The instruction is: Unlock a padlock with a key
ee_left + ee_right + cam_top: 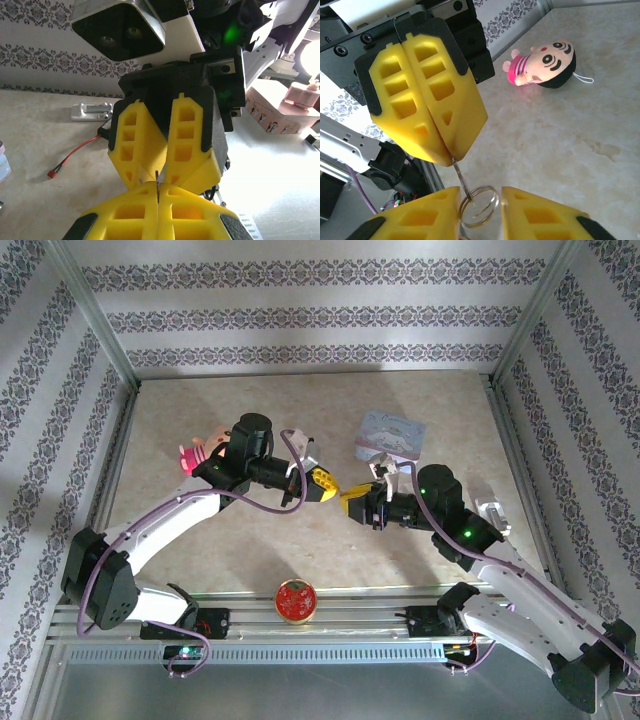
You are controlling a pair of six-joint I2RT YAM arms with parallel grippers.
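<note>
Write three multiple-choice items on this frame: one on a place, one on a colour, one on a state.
1. Where on the table does the doll lie?
A. the left part
B. the right part
C. the near edge, centre

2. What colour is the tin?
A. blue
B. red
C. green

3. How is the left gripper?
A. open wide
B. shut on the key
C. shut on nothing

Answers:
1 A, since the top view shows it well left of centre.
2 B, since its top is red.
3 B, since the right wrist view shows its fingers closed on the key's shaft, with the ring hanging below.
</note>
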